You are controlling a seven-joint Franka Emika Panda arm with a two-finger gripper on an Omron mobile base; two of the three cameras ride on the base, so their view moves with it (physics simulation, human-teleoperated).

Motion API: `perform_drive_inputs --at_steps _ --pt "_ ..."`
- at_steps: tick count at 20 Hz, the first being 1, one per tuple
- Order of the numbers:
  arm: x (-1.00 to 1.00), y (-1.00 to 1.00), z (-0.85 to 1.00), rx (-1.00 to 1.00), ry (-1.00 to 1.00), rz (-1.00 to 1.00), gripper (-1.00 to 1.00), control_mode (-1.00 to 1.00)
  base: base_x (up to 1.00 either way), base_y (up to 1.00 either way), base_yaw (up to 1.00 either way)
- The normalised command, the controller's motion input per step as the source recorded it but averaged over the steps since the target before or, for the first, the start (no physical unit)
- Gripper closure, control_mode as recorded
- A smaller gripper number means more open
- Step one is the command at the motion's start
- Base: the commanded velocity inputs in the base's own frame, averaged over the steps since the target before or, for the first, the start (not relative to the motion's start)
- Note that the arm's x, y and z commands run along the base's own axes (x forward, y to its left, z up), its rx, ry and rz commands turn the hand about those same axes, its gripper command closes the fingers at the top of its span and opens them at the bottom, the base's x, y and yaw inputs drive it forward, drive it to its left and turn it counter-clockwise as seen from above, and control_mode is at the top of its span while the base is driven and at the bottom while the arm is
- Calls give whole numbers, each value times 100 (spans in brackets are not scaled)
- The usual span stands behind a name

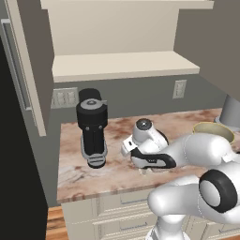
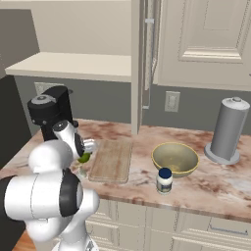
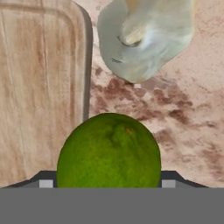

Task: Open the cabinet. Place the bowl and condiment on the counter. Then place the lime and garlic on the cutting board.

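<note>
Lime [image 3: 108,151] sits right between our fingers in the hand view, green and round, a dark finger tip [image 3: 45,179] poking out on either side of it. We read that as a wide grip on the fruit, jaws spread about as far as the lime is broad.

Going left to right along the counter [image 2: 225,188] in the right base view, we meet the black coffee machine [image 2: 48,112] at the far left end, close to the back wall. Our gripper [image 2: 84,158] hangs just in front of it, and the lime peeks out green beside the wrist. Next comes the cutting board [image 2: 112,160], lying flat near the front edge, its long side running toward the wall. In the hand view the garlic [image 3: 146,37] lies on the marble just beside the board's edge, not on it, pale and lumpy. Above the board the cabinet [image 2: 205,41] door stands swung open, edge on to us, with a bare shelf [image 2: 73,66] to its left.

Further right the bowl [image 2: 175,158] rests upright on the marble, wide and olive-yellow. We see the condiment [image 2: 164,180] standing just in front of it near the front edge, its cap overlapping the bowl in view. At the right end a grey paper towel holder [image 2: 226,130] stands tall by the wall.
</note>
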Motion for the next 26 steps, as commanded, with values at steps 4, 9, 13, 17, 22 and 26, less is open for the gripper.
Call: perform_drive_inputs --at_steps 4,9,13,17,22,26 --pt "15 -30 0 -4 -2 0 100 -100 0 0 0" --pt "12 -31 3 0 0 0 100 -100 0 0 0" --pt "10 -32 7 0 0 0 100 -100 0 0 0" --pt "14 -31 1 0 0 0 100 -100 0 0 0" --pt "19 -29 0 0 0 0 100 -100 0 0 0" --pt "9 -21 -18 0 -4 0 100 -100 0 0 0"
